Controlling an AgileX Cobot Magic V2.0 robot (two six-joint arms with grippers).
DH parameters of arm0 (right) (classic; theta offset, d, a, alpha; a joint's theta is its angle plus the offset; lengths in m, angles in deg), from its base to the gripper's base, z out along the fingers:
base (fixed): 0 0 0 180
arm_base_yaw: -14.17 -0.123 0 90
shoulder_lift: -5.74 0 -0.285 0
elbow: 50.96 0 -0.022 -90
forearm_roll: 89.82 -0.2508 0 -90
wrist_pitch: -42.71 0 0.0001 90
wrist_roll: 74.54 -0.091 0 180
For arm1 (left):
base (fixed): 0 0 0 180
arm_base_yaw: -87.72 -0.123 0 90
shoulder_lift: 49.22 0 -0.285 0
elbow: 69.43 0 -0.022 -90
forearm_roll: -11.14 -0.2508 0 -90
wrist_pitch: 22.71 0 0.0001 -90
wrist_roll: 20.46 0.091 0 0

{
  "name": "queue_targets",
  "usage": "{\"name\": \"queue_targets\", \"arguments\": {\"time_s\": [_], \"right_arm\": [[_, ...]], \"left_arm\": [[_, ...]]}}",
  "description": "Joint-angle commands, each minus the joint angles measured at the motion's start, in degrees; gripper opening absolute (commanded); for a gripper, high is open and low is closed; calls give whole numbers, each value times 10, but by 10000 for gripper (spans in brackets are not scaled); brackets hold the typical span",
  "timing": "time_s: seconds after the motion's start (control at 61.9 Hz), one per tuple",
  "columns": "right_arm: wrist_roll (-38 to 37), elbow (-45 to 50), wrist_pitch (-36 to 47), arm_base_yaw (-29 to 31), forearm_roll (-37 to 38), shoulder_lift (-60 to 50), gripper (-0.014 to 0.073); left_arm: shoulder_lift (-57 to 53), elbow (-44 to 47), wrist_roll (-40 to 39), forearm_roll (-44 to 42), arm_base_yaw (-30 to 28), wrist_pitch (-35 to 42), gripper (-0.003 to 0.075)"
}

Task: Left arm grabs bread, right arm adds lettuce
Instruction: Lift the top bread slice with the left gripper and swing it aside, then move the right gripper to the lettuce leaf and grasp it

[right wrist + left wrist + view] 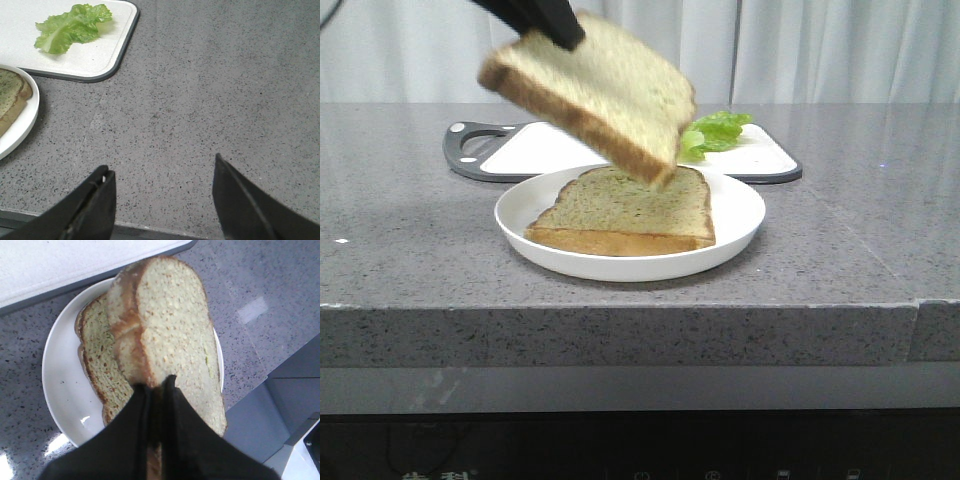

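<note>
Nearest, the plate (740,222) holds the thinner slice (630,205). Above it the left gripper (157,385) is closed on the bread (595,90), which hangs tilted in the air. Behind, the lettuce (715,130) lies on the cutting board (535,150). The right gripper (162,200) hovers partly open and empty over bare counter (225,90). The lifting step looks done; next it should reach for the lettuce.
</note>
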Motion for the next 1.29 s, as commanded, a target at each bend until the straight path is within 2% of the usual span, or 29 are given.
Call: {"name": "queue_targets", "arguments": {"time_s": [0.0,0.242,0.501,0.872,1.276], "right_arm": [[0,-19,38,3,2,6,447],[0,-19,36,3,2,11,447],[22,-43,25,2,-64,90,447],[154,-239,-52,2,-263,350,447],[168,-498,-116,2,-360,651,447]], "left_arm": [[-54,1,0,20,-1,23,-20],[-145,126,0,18,-17,102,-20],[-203,217,0,29,-116,120,-20],[-204,217,12,30,-131,138,-20],[-204,217,14,30,-131,138,-20]]}}
